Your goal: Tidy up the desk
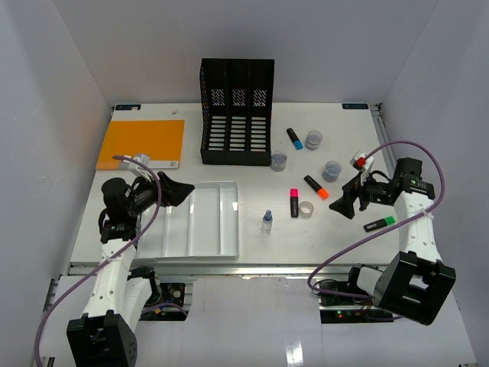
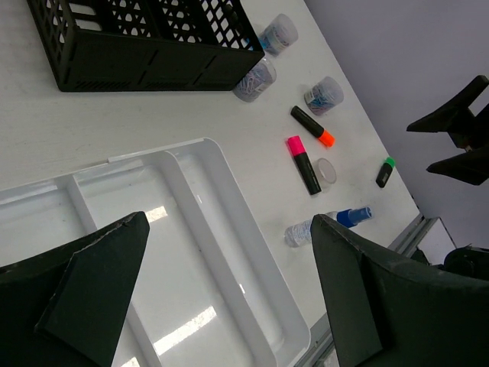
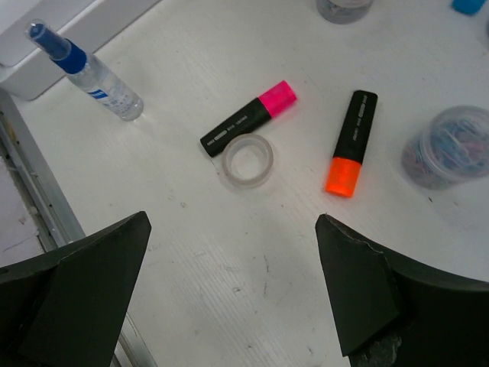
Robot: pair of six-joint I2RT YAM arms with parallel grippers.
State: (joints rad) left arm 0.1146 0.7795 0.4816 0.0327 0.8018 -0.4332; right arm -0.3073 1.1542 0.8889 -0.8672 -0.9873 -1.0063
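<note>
so the white tabletop [image 1: 252,172] took up pretty much the whole scene, with both arms sitting at its near edge. the left tool [image 1: 183,191] hung over the left part of a white compartment tray [image 1: 236,222] at the near left, fingers spread wide and nothing between them. the right tool [image 1: 342,204] was over on the right side, also wide open and not holding anything, hanging above bare tabletop just right of a clear tape roll [image 1: 306,209]. a pink highlighter [image 1: 294,202] lay touching or nearly touching that roll on its left, and an orange highlighter [image 1: 316,186] lay a bit farther back, close by. a small spray bottle [image 1: 267,222] with a blue cap sat just right of the tray. a green highlighter [image 1: 380,223] lay on its own at the near right, under the right arm. at the far middle stood a black slotted file holder [image 1: 237,111], and an orange notebook [image 1: 141,143] lay flat at the far left. right of the holder there was a blue highlighter [image 1: 294,138] beside a small clear jar [image 1: 313,139], another jar [image 1: 279,160] right at the holder's near right corner, and a third jar [image 1: 331,170] near the orange highlighter. from the wrist views the jars looked full of coloured clips.
</note>
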